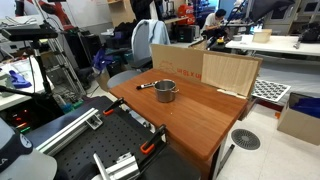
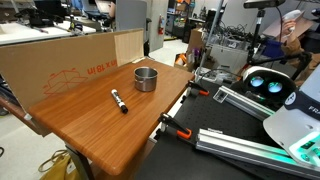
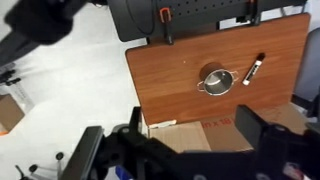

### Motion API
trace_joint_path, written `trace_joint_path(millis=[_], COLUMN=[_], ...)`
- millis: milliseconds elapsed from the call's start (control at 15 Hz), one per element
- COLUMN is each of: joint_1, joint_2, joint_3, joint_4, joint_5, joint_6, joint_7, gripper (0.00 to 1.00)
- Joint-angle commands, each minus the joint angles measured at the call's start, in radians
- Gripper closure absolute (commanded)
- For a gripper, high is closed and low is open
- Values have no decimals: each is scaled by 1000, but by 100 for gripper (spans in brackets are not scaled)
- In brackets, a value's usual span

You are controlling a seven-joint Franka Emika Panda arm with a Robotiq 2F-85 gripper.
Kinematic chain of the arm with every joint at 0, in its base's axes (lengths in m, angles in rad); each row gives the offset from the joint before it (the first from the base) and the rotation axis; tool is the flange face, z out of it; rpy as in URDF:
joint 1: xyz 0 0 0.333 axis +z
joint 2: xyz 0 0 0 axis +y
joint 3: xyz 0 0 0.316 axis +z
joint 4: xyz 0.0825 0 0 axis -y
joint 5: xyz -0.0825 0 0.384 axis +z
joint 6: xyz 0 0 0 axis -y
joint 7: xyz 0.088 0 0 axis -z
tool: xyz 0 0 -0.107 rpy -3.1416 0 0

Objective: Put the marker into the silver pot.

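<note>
The silver pot [image 1: 165, 91] [image 2: 146, 78] stands upright on the wooden table [image 1: 205, 118] [image 2: 95, 135], near the cardboard panels. The marker [image 1: 146, 86] [image 2: 119, 101], pale with dark ends, lies flat on the table a short way beside the pot, apart from it. The wrist view looks down from high above: the pot [image 3: 216, 81] and marker [image 3: 253, 69] are small and far below. My gripper [image 3: 193, 120] is open and empty, its two dark fingers spread wide over the cardboard edge. The gripper does not show in either exterior view.
Cardboard panels [image 1: 205, 65] [image 2: 60, 65] [image 3: 190, 135] stand along one table edge. Orange-handled clamps [image 2: 176, 128] [image 1: 149, 147] sit at the edge by the robot's mount rails. A round grey disc [image 1: 245, 139] and a cardboard box [image 1: 300, 118] lie on the floor.
</note>
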Motion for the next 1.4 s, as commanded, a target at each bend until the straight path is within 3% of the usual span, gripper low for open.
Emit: trace_joint_path(millis=[0, 867, 1333], joint_1=[3, 12, 51], joint_2=[1, 30, 127], joint_3=[-2, 2, 92], joint_4=[3, 12, -19], joint_5=[-2, 36, 118], joint_6=[-3, -27, -5], joint_7=[2, 35, 154], gripper=[0, 0, 0])
